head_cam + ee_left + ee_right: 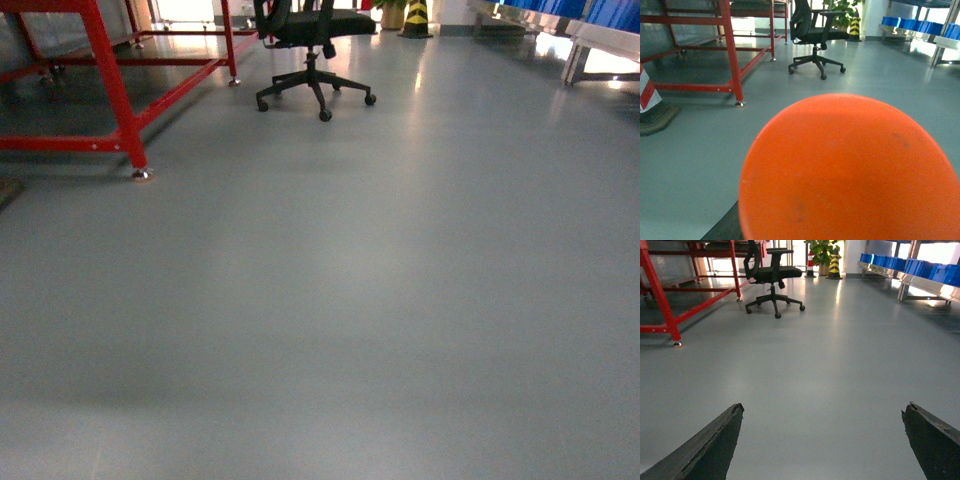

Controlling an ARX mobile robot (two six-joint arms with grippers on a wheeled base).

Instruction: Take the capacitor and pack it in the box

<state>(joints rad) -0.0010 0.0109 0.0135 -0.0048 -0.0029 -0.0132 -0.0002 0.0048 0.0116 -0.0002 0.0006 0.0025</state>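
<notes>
The capacitor (847, 170) fills most of the left wrist view as a bright orange rounded end, very close to the camera. A dark finger (725, 227) of my left gripper shows at its lower left edge, and the gripper is shut on the capacitor. My right gripper (824, 407) is open wide over bare grey floor with nothing between its fingers. The box is out of view in all three views. Neither gripper shows in the head view.
A red metal frame (110, 80) stands at the left and a black office chair (312, 60) ahead. Blue bins on a shelf (910, 267) line the right side. A red-and-white striped cone (650, 100) stands close on the left. Grey floor (350, 300) lies ahead.
</notes>
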